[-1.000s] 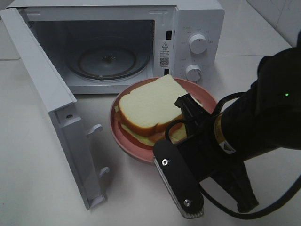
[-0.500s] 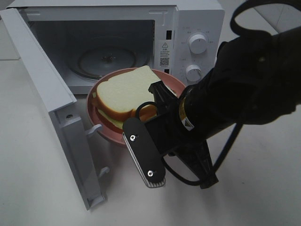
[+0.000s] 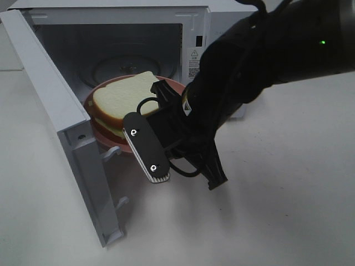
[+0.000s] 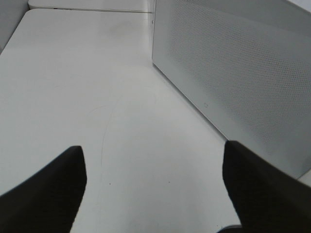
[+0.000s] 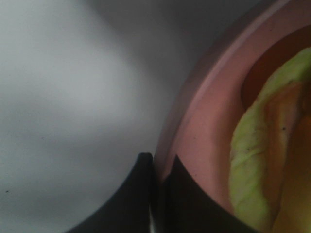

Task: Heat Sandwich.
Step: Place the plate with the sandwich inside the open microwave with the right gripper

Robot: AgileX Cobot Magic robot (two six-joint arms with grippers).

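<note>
The sandwich (image 3: 125,97) was seen on the pink plate (image 3: 99,132), whose rim was clamped by the right jaws at the mouth of the open microwave (image 3: 188,16). The left jaws were spread wide over the counter (image 4: 97,97), empty.

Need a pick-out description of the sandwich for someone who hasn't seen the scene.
Find the white microwave with its door swung open. At its mouth the right gripper holds a round pink plate by the rim. The sandwich is the stack on that plate: white bread with tan-brown crust and pale yellow-green filling, the only food in view.
</note>
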